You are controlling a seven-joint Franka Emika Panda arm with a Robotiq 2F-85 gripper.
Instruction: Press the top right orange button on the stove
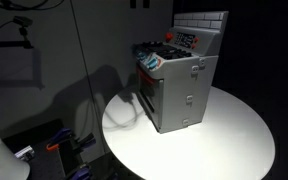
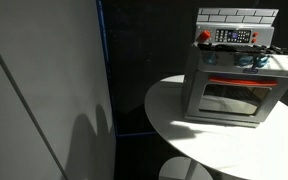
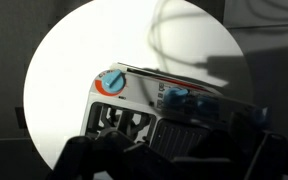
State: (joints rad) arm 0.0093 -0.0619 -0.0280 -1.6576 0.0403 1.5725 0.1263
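Item: grey toy stove (image 1: 189, 90) (image 2: 234, 70) (image 3: 134, 97), boxy and upright.
Location: on a round white worktop (image 1: 234, 135) (image 2: 179, 125) (image 3: 74, 60), set off centre; bare surface lies before its front.
Back panel: light tiled back panel (image 1: 201, 22) (image 2: 237, 15), rising behind the cooktop.
Knob: one red-orange knob (image 1: 167, 37) (image 2: 205, 36) (image 3: 111, 83) at the end of the control strip below the tiles; in the wrist view it is out of sight.
Oven door: oven door (image 2: 232, 98) on the front, windowed, with a red-orange strip above it.
Cooktop: small blue knobs along the front edge.
Tool: tool (image 3: 174, 160), a dark mass along the lower edge of the wrist view, over the stove; cannot tell whether its fingers are apart or together.
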